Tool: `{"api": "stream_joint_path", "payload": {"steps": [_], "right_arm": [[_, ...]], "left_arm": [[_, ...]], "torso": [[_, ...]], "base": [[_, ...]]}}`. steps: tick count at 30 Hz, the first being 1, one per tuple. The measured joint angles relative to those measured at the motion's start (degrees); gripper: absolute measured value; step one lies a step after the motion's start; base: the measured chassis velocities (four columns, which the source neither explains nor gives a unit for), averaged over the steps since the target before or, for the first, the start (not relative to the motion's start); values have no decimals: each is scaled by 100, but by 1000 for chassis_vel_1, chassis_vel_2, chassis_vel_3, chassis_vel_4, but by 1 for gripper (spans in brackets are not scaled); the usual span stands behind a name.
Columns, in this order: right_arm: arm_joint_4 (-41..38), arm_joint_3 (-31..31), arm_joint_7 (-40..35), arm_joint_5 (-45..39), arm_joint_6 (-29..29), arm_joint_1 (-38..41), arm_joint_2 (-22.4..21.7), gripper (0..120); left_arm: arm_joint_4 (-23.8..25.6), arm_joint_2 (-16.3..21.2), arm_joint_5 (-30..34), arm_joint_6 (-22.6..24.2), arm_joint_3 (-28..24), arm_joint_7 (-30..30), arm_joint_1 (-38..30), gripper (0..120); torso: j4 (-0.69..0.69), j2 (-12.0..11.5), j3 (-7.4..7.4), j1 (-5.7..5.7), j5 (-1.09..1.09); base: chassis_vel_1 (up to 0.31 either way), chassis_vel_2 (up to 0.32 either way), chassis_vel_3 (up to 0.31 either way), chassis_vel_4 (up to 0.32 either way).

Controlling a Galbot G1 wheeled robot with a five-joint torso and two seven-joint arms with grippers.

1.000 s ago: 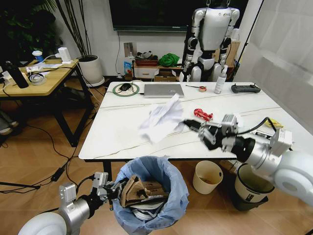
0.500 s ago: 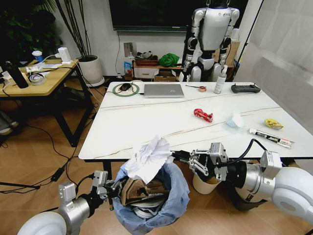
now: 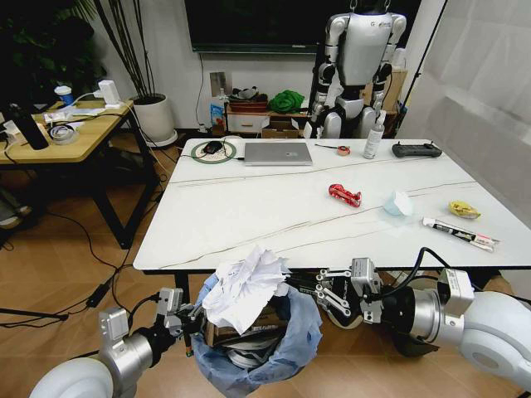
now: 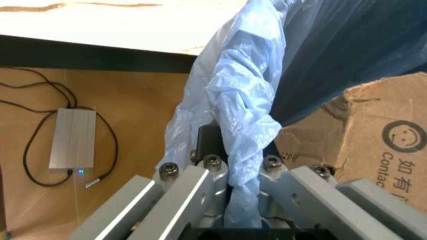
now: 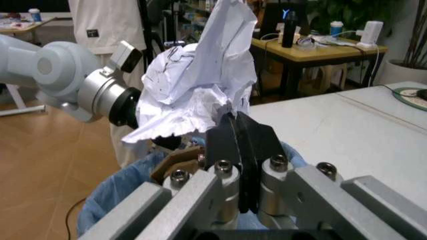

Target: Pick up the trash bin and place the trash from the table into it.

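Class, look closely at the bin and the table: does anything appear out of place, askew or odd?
The crumpled white paper sits above the blue-bagged trash bin, pinched by the right gripper, not dropped inside. The left gripper clamps the bin's rim. A red wrapper lies on the white marble table.

Even indoor light; soft glare on the table [image 3: 249, 215]; blurred near wrist hardware

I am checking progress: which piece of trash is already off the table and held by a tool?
The crumpled white paper, pinched by the right tool above the trash bin. The red wrapper lies on the table.
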State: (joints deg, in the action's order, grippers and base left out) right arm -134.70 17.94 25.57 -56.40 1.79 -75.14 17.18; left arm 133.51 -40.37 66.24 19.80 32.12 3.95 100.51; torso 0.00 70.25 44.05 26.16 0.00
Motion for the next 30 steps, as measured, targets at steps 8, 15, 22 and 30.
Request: {"api": "stream_joint_path", "payload": {"steps": [8,15,22,30], "right_arm": [[58,9,173,22,10,-22,49,29],[89,86,93,-49,9,68,194,54],[439,374,-741,-377,-124,521,663,79],[1417,261,-1933,-247,-223,1182,1242,100]], "left_arm": [[7,8,18,4,5,6,2,0],[12,9,18,9,15,10,50,0],[-33,46,15,27,-46,47,74,0],[-30,156,87,85,-35,144,132,0]], "torso": [[0,0,0,0,0],[0,0,0,0,0],[0,1,0,0,0],[1,0,1,1,1]], "base": [[0,0,0,0],[0,0,0,0],[0,0,0,0],[0,0,0,0]]}}
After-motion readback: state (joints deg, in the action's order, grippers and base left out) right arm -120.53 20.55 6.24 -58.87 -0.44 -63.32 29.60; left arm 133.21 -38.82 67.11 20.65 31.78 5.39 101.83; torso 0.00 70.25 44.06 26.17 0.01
